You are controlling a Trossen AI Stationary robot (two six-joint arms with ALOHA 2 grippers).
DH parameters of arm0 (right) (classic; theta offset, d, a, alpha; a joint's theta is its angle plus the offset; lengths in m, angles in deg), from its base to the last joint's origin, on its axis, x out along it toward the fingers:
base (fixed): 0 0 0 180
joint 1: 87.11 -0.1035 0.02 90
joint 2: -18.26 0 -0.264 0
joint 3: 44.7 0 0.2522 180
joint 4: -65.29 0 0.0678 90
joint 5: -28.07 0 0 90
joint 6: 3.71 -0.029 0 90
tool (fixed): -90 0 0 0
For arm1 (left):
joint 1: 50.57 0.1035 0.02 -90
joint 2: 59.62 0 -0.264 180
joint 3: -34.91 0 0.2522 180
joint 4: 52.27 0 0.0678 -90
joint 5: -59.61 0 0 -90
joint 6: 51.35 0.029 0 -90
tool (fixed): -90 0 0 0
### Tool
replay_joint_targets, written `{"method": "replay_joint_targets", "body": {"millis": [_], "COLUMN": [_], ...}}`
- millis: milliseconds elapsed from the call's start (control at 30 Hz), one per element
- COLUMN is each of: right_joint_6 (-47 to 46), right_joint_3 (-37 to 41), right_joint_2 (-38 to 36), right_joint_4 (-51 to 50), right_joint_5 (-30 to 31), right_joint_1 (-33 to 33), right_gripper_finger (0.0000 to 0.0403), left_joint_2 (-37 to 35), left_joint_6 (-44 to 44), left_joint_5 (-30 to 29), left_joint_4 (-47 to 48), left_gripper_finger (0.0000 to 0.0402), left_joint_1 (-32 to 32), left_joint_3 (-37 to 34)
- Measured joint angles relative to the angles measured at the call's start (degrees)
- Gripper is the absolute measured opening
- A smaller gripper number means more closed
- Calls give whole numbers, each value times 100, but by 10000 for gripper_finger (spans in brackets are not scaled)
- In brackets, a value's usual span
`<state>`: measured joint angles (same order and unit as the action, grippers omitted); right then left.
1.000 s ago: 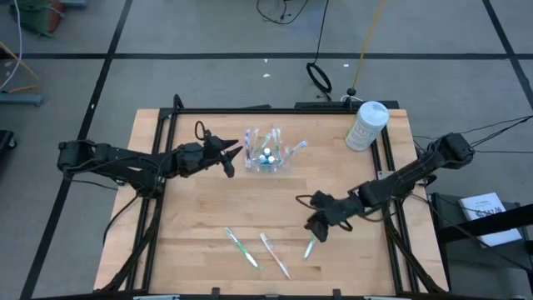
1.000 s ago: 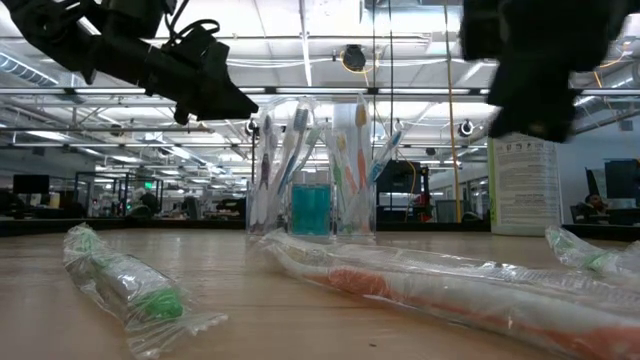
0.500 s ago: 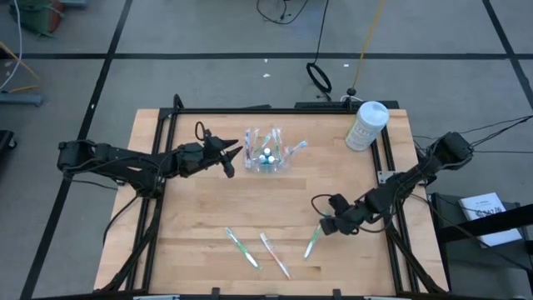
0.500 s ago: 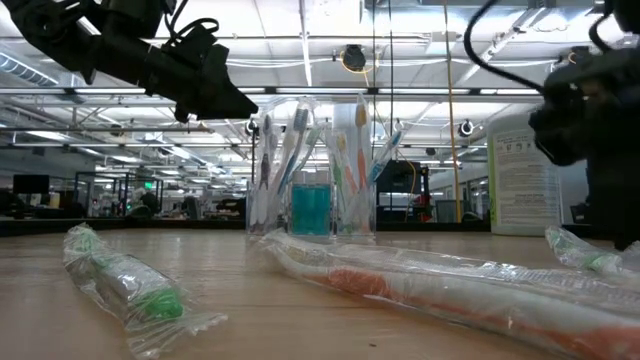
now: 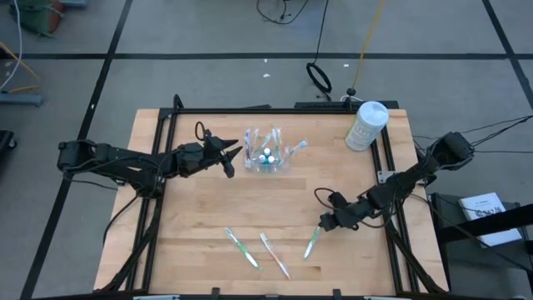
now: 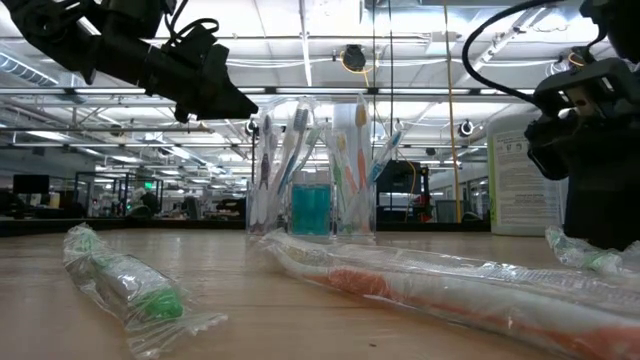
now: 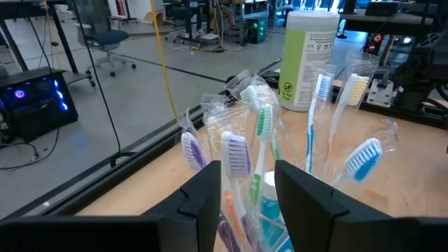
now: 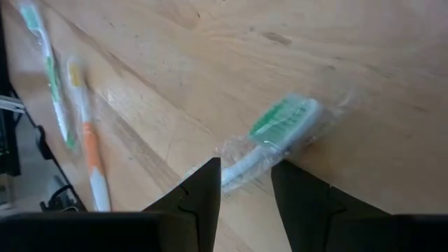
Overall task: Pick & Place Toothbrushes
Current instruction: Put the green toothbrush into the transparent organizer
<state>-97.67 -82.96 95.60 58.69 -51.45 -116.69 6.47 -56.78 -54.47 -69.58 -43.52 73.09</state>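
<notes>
The right gripper (image 5: 323,227) is low over the wooden worktop (image 5: 200,208), its fingers (image 8: 192,192) apart on both sides of the wrapped green-and-white toothbrush (image 8: 276,136), not yet closed on it. The thin handle lies flat in slippery film, so the fingers may catch only the wrapper or push it away. The left gripper (image 5: 236,155), fingers apart, waits beside the clear plastic holder (image 5: 266,157) full of brushes.
</notes>
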Motion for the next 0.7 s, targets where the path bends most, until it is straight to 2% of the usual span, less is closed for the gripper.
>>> {"method": "replay_joint_targets", "body": {"millis": [167,300,400,533,600,700], "right_joint_6": [44,487,820,1367,1827,3212], "right_joint_3": [183,340,364,380,388,399], "right_joint_2": [-7,-6,-5,6,13,23], "right_joint_4": [61,286,337,498,765,1706], "right_joint_5": [46,122,132,158,214,298], "right_joint_1": [124,249,318,407,467,539], "right_gripper_finger": [122,110,85,31,9,8], "left_joint_2": [0,0,0,0,0,2], "left_joint_6": [1,2,2,4,5,36], "left_joint_5": [0,0,0,0,0,0], "left_joint_4": [0,0,0,0,0,-2], "left_gripper_finger": [141,141,141,141,141,141], "left_joint_1": [0,0,0,0,0,0], "left_joint_3": [0,0,0,0,0,0]}}
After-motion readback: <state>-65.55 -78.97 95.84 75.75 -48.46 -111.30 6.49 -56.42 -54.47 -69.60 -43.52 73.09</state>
